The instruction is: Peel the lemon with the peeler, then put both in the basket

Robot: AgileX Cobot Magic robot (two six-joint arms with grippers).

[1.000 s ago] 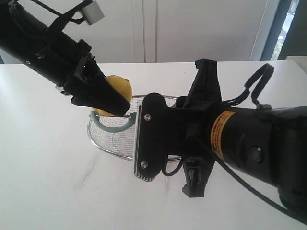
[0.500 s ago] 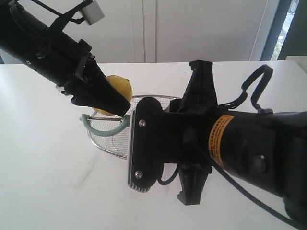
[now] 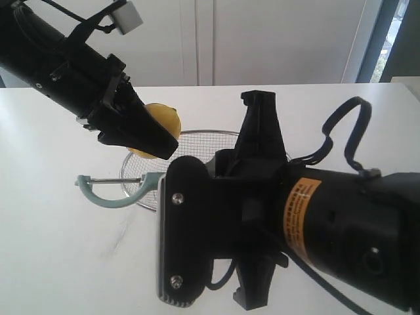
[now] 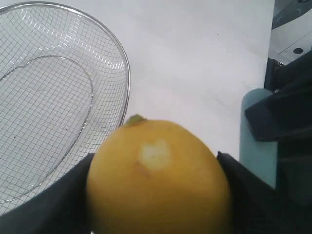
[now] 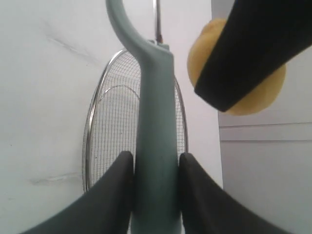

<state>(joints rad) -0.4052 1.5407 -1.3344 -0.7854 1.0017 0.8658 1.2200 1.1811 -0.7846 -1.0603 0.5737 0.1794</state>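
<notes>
Lemon [image 4: 156,170]: one, small yellow oval fruit, clamped between the left gripper's [image 3: 161,138] black fingers, above the rim of the one silver wire-mesh oval basket [image 3: 210,133] | Peeler [image 3: 105,200]: one, pale teal plastic Y-shape, handle pinched by right gripper [image 5: 156,195], forked head just outside the basket.

Looming across the exterior view, the right arm [image 3: 308,223] hides the handle of the peeler [image 3: 108,195] and most of the basket [image 3: 210,132], whose rim peeks out at its 11 o'clock. The left gripper [image 3: 159,134] masks much of the lemon [image 3: 165,118].
</notes>
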